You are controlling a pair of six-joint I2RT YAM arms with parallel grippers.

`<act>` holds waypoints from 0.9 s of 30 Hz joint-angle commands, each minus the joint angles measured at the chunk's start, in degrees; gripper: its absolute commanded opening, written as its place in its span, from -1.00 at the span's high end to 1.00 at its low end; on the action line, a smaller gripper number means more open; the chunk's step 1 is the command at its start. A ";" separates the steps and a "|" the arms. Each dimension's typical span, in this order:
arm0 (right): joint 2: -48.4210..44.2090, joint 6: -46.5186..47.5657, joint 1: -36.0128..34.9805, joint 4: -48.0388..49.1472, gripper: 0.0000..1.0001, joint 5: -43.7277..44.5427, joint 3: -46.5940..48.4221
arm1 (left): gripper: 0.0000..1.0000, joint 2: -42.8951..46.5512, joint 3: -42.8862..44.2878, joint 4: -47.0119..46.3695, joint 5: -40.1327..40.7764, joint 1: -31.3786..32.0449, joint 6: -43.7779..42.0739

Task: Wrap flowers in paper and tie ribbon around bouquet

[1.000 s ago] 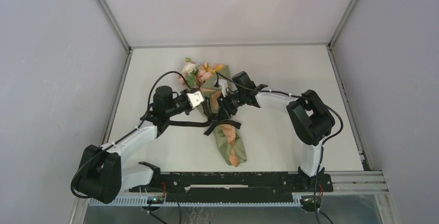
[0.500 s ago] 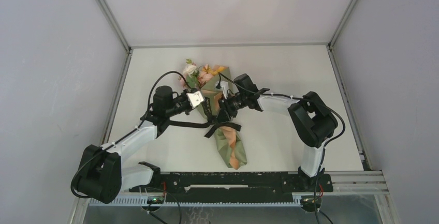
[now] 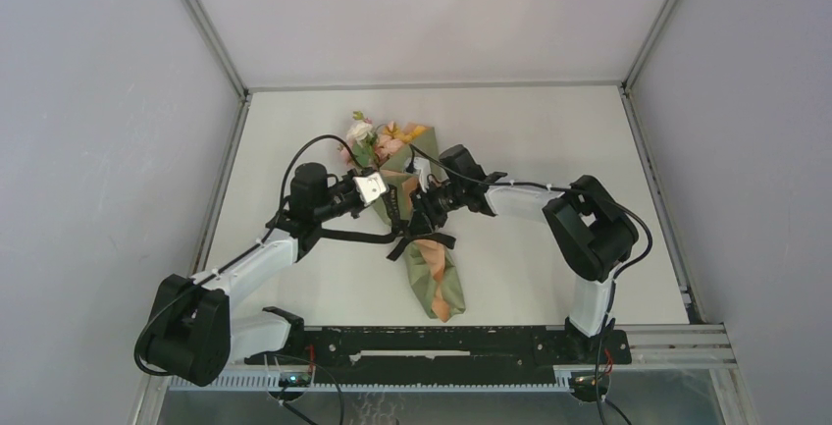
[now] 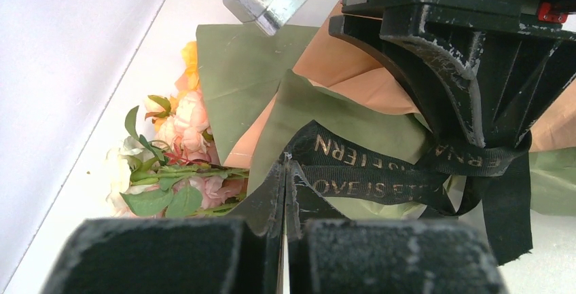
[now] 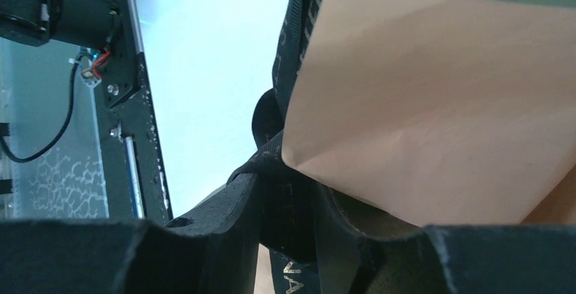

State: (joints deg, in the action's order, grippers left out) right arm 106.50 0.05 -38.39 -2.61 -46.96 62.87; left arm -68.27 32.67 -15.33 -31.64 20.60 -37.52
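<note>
The bouquet [image 3: 432, 268] lies on the table [image 3: 549, 150] between the two pincers. To tighten the tie well, I judge, the ribbon [image 4: 380, 172] should be drawn outward evenly and low over the paper [image 4: 238, 70], so the cone neither rolls nor crumples. The left pincer [image 4: 285, 172] is pinched flat on one strand at its tips; the right pincer [image 5: 285, 206] stands part-closed, a bunched fold of ribbon filling its gap. The bouquet's long axis runs crosswise to both pincers, with the flowers [image 3: 376, 138] on their far side and the tapered end on their near side.
</note>
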 commanded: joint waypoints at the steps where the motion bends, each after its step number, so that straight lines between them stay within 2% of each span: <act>1: -1.05 1.53 -0.74 -0.24 0.23 3.99 -0.47 | 1.00 0.06 -0.94 -1.68 0.00 0.14 -0.41; 4: -0.81 2.03 -0.82 -0.62 0.32 6.26 -0.54 | 1.00 0.19 -1.02 -1.50 0.14 0.14 -0.43; 7: -1.87 2.23 -0.81 -0.41 0.63 6.70 -0.47 | 1.00 0.37 -0.94 -1.29 0.24 0.14 -0.46; 9: -2.69 2.04 -0.80 -0.10 0.75 6.85 -0.51 | 1.00 0.41 -0.94 -1.28 0.19 0.19 -0.45; 17: -5.02 -1.39 0.48 0.34 0.79 8.16 -0.54 | 1.00 0.22 -0.94 -1.43 -0.15 0.14 -0.46; 20: -5.84 -2.97 1.56 1.08 0.62 7.98 -0.53 | 1.00 0.32 -0.93 -1.37 -0.16 0.15 -0.50; 22: -6.03 -3.67 1.95 1.31 0.58 7.78 -0.54 | 1.00 0.33 -0.98 -1.41 -0.13 0.14 -0.52; 27: -5.18 -3.37 1.96 0.24 0.71 7.72 -0.47 | 1.00 0.32 -0.94 -1.42 -0.22 0.14 -0.57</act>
State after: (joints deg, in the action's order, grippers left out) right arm 102.72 -2.28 -36.67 -3.20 -39.44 62.50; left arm -68.27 32.67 -15.33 -31.64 20.60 -37.52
